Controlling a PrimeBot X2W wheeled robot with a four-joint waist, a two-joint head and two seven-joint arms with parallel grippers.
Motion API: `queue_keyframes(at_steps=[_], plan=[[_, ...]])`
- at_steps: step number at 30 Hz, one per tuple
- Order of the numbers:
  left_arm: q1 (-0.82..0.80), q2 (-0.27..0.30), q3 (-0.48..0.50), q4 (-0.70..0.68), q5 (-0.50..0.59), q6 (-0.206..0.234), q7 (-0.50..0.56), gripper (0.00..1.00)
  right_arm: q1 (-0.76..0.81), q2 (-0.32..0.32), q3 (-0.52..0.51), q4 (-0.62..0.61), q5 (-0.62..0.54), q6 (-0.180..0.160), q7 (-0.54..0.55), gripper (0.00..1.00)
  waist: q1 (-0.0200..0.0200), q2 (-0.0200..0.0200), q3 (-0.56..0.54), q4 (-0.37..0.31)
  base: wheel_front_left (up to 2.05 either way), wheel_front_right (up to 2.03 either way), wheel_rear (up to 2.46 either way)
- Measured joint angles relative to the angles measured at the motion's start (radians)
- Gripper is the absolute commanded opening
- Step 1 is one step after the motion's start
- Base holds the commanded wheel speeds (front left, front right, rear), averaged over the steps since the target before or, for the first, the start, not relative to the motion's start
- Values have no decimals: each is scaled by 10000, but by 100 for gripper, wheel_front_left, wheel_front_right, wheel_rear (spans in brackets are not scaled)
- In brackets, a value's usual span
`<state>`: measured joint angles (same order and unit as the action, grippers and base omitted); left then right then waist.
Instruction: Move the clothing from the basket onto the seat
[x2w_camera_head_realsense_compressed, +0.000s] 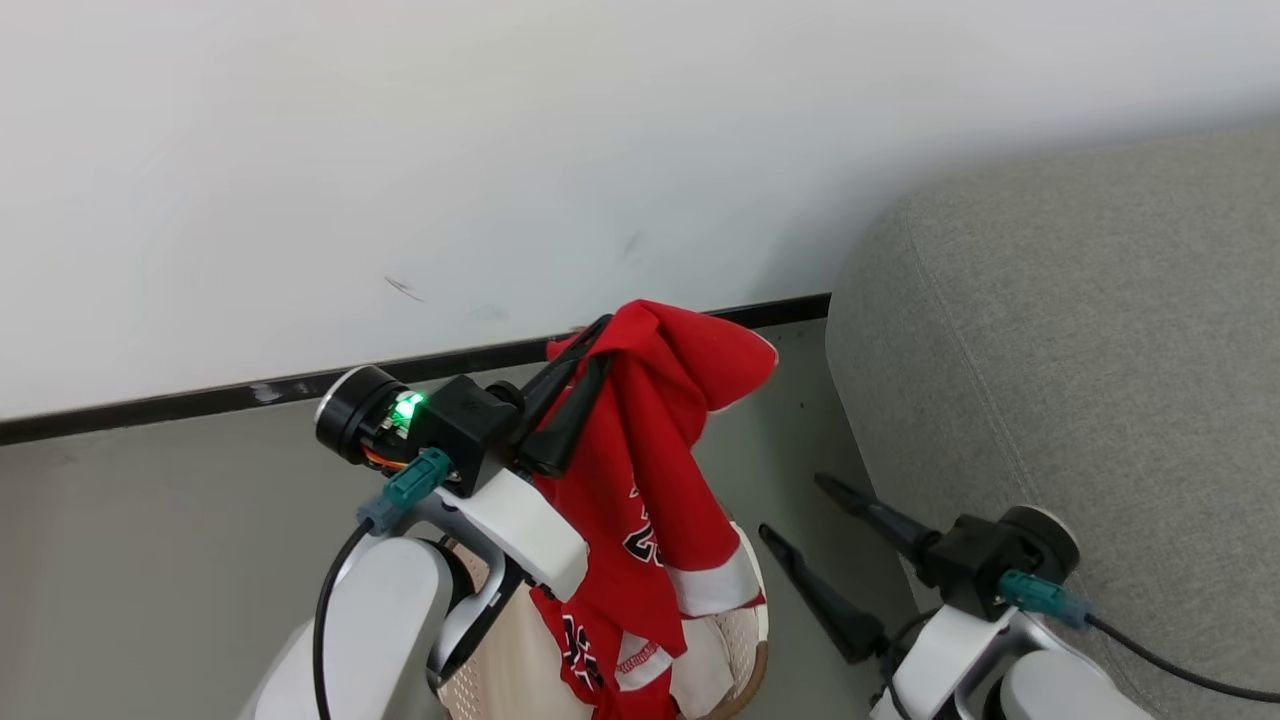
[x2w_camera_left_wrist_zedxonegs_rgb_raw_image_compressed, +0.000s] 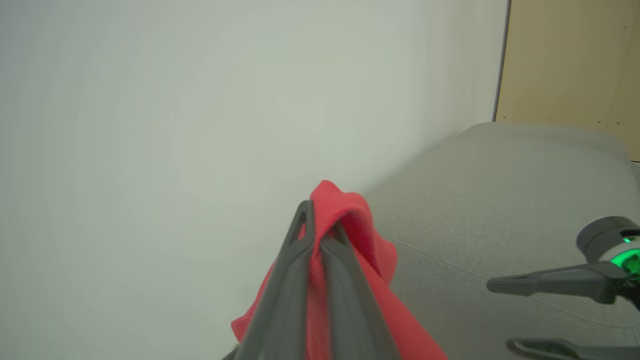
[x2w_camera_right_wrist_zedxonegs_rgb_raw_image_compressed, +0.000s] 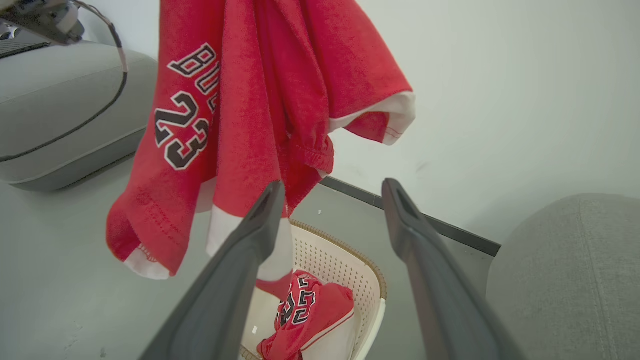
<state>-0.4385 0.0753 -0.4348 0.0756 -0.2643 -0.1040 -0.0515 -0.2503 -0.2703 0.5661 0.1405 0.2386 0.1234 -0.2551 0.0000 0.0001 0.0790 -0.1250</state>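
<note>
The left gripper (x2w_camera_head_realsense_compressed: 604, 340) is clamped shut on a red jersey (x2w_camera_head_realsense_compressed: 650, 450) that hangs above the basket (x2w_camera_right_wrist_zedxonegs_rgb_raw_image_compressed: 350, 265) at 6 o'clock, where a second jersey (x2w_camera_right_wrist_zedxonegs_rgb_raw_image_compressed: 310, 310) lies. The right gripper (x2w_camera_head_realsense_compressed: 792, 505) is spread and empty. The grey seat (x2w_camera_head_realsense_compressed: 1080, 350) sits at 3 o'clock. The thin fabric could slip from the fingertips or snag on the rim. There is a smooth grey floor (x2w_camera_head_realsense_compressed: 180, 520) and a white wall (x2w_camera_head_realsense_compressed: 500, 150).

One red jersey (x2w_camera_head_realsense_compressed: 660, 450), black-and-white 23, white trim: hangs bunched, centre of head view, above the basket (x2w_camera_right_wrist_zedxonegs_rgb_raw_image_compressed: 345, 260). Second jersey (x2w_camera_right_wrist_zedxonegs_rgb_raw_image_compressed: 310, 315) crumpled inside cream perforated basket, bottom centre. Grey seat (x2w_camera_head_realsense_compressed: 1080, 350) fills right side.
</note>
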Motion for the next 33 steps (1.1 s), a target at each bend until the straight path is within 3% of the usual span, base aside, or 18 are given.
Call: queue_keyframes(at_steps=[12, 24, 26, 27, 28, 33], plan=[[220, -176, -917, -755, -579, -58, 685, 0, -680, -188, 2445, 153, 966, 0, 0, 100, 0, 0, -873, 200, 0, 0, 0], [453, -234, -1287, -1195, -915, -42, 1133, 0, -1383, 42, 3365, 963, 1615, 2, 0, 100, 0, 0, -1237, 466, 0, 0, 0], [458, -244, -1310, -1267, -1020, -31, 1195, 0, -1484, 117, 3457, 1122, 1712, 2, 0, 45, 0, 0, -1258, 516, 0, 0, 0], [464, -253, -1317, -1289, -1051, 13, 1223, 0, -1520, 161, 3488, 1193, 1749, 2, 0, 31, 0, 0, -1265, 542, 0, 0, 0], [477, -255, -1317, -1304, -1057, 29, 1229, 0, -1543, 182, 3521, 1244, 1751, 2, 0, 0, -1, 0, -1269, 565, 0, 0, 0], [686, -276, -1193, -1363, -1141, 272, 1289, 0, -1648, 192, 3396, 1292, 1841, 2, 0, 0, 0, 0, -1261, 620, 0, 0, 0]])
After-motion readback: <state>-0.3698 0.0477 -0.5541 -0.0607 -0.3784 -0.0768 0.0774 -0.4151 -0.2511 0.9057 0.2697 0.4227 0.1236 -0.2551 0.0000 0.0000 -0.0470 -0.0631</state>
